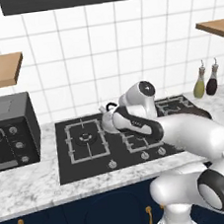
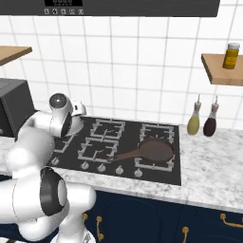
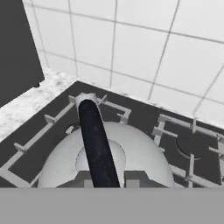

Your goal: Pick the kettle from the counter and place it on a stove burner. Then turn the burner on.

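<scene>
The silver-white kettle [image 3: 131,153] lies right under the hand, its black arched handle [image 3: 98,144] running up to the short spout [image 3: 87,99]. My gripper [image 3: 108,180] is shut on that handle, a finger on each side. From the left base view, the kettle [image 1: 108,120] peeks out behind my forearm, at the right rear of the largest burner [image 1: 86,137]. That burner's grate [image 3: 30,144] shows to the left of and beyond the kettle. I cannot tell whether the kettle rests on the grate or hangs just above it. The marbled counter [image 1: 33,185] surrounds the hob.
A dark brown frying pan [image 2: 154,149] sits on the right front grate. Knobs [image 1: 112,164] line the hob's front edge. A black oven box [image 1: 9,131] stands left of the hob, and two bottles [image 2: 193,124] [image 2: 210,126] to its right. A jar [image 2: 231,54] is on a wall shelf.
</scene>
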Tool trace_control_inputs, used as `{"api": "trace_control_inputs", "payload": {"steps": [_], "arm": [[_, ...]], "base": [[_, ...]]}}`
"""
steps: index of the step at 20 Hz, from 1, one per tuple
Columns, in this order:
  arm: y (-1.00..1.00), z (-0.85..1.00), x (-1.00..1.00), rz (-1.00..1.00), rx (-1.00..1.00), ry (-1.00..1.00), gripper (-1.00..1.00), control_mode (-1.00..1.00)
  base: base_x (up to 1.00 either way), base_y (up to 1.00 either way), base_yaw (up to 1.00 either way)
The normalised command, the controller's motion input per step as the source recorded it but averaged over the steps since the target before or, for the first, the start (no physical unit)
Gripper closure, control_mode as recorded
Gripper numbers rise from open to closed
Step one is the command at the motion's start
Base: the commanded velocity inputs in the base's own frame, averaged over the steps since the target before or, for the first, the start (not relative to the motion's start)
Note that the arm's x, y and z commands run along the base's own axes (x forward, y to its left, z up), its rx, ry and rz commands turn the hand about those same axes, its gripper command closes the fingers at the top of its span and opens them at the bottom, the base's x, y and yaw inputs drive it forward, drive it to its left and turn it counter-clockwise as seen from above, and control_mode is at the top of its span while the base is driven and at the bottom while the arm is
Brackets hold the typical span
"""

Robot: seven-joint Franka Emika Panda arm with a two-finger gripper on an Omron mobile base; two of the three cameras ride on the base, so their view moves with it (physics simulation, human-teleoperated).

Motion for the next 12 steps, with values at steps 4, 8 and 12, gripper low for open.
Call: {"api": "trace_control_inputs", "payload": {"steps": [4, 8, 12], "arm": [[0.81, -0.13, 0.46, 0.16, 0.00, 0.02, 1.00, -1.00], [0.43, -0.17, 0.31, 0.06, 0.00, 0.00, 1.00, -1.00], [0.26, -0.16, 0.31, 0.01, 0.00, 0.03, 1.00, -1.00]], "base": [[0.00, 0.00, 0.00], [0.00, 0.00, 0.00], [0.00, 0.00, 0.00]]}}
